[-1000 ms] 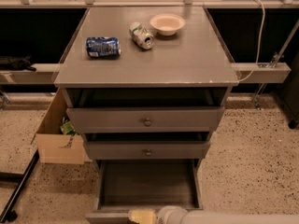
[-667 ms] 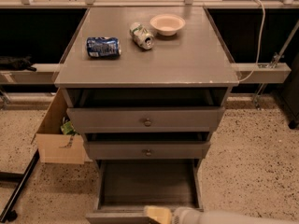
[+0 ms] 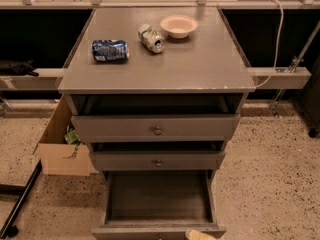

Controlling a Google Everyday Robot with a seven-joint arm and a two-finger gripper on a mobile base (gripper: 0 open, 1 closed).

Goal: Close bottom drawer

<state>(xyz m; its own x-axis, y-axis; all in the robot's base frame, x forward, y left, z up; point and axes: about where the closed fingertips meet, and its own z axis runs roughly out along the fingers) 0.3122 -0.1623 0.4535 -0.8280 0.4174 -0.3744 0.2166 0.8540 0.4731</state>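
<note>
While the grey wooden bottom drawer (image 3: 157,199) stands pulled well out of the cabinet, the cream-tipped gripper (image 3: 200,234) sits at its front panel.

The bottom drawer is the lowest of three in the grey wooden cabinet (image 3: 235,104), its long shallow box open and showing a bare floor. Only the gripper's pale tip shows, at the bottom edge of the view, right of centre on the drawer front. It is open, but whether it is touching the panel cannot be told. Above, the mid-width grey drawer (image 3: 158,161) and the widest grey drawer (image 3: 156,128), each with a small round knob, stand slightly out. The grey counter (image 3: 160,69) carries a blue drink can (image 3: 110,50) lying on its side, a green-and-white can (image 3: 151,37) also on its side, and a cream round bowl (image 3: 179,26). A brown cardboard box (image 3: 62,149) sits on the speckled floor (image 3: 270,174) just left of the cabinet.
</note>
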